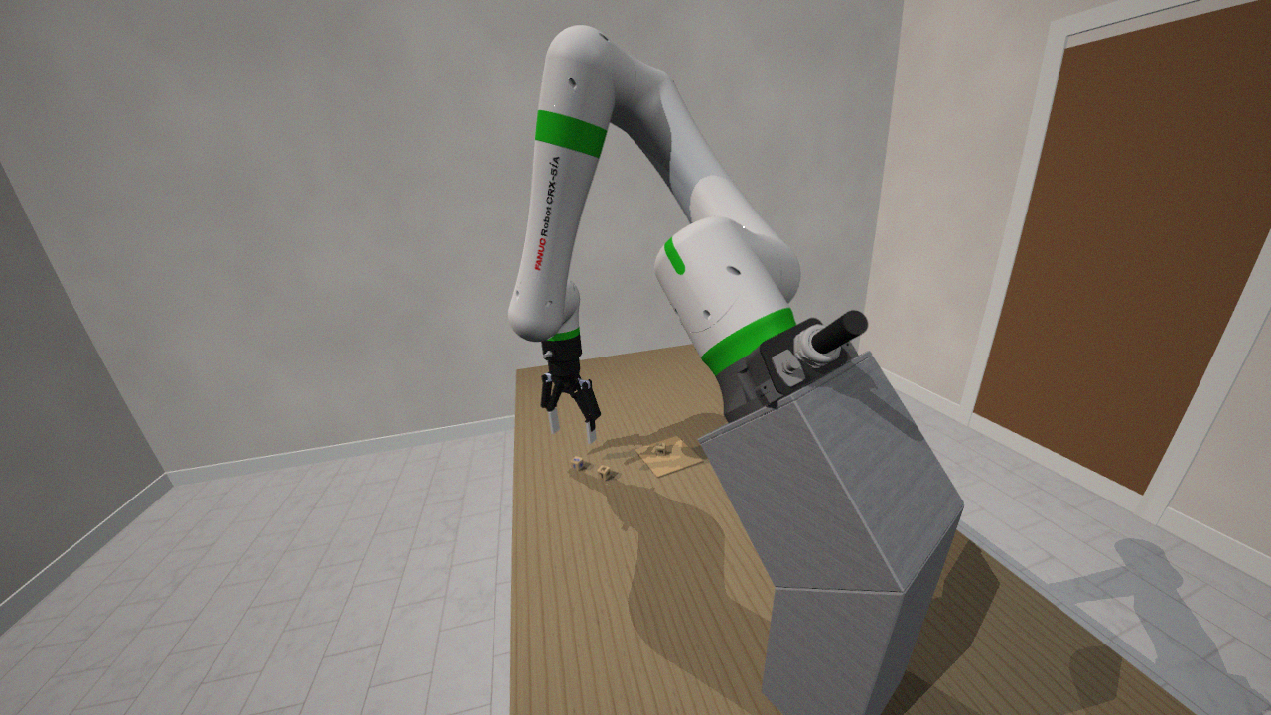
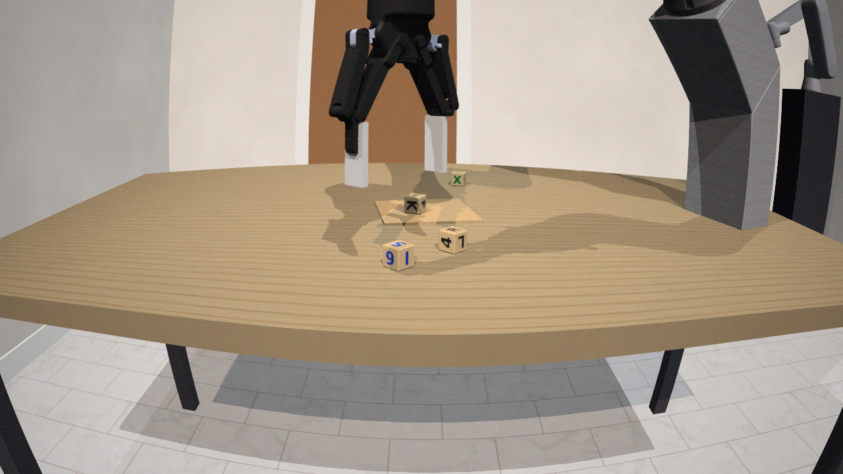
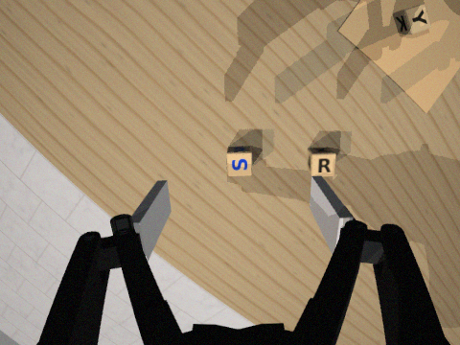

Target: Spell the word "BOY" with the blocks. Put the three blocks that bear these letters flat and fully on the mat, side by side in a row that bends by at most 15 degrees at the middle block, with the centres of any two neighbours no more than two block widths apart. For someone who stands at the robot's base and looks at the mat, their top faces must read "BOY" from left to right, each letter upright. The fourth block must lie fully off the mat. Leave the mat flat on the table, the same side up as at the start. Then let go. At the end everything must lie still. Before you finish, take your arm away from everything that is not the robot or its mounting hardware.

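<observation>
Your claw (image 1: pixel 571 437) (image 2: pixel 396 150) (image 3: pixel 239 195) hangs released above the table (image 1: pixel 568 622) (image 2: pixel 176 264) (image 3: pixel 120 120)

In the top view, you have two blocks on the table beside the mat (image 1: pixel 672 466) (image 2: pixel 393 219) (image 3: pixel 424 96); in the exterior view, the K-sided block (image 1: pixel 660 449) (image 2: pixel 415 203) (image 3: pixel 419 19) sits on the mat, the X-sided block (image 2: pixel 458 179) behind it; in the wrist view, you see S (image 3: pixel 239 164) and R (image 3: pixel 323 165) facing up off the mat, Y on it
</observation>
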{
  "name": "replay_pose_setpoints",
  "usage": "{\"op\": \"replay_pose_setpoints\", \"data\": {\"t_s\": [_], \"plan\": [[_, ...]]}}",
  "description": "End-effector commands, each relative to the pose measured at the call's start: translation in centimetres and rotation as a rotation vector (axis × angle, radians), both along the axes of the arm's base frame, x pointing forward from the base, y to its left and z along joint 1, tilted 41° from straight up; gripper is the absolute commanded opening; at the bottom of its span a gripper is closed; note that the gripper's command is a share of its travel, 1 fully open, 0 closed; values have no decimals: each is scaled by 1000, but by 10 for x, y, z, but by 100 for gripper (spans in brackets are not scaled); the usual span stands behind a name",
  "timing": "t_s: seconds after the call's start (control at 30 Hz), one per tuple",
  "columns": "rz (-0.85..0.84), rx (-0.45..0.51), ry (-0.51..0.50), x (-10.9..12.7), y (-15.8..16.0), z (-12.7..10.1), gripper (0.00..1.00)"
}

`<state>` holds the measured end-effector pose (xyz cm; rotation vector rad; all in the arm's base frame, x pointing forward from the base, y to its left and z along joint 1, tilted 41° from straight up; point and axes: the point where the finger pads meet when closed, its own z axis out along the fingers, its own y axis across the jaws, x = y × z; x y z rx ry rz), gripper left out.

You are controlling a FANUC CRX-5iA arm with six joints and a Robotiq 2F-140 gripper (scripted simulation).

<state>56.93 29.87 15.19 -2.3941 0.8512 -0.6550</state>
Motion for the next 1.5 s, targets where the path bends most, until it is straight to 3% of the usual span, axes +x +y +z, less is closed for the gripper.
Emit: {"op": "replay_pose_setpoints", "data": {"t_s": [0.0,1.47], "plan": [[-4,-1,-5,0,0,0,37],[-5,-1,-6,3,1,-4,37]]}}
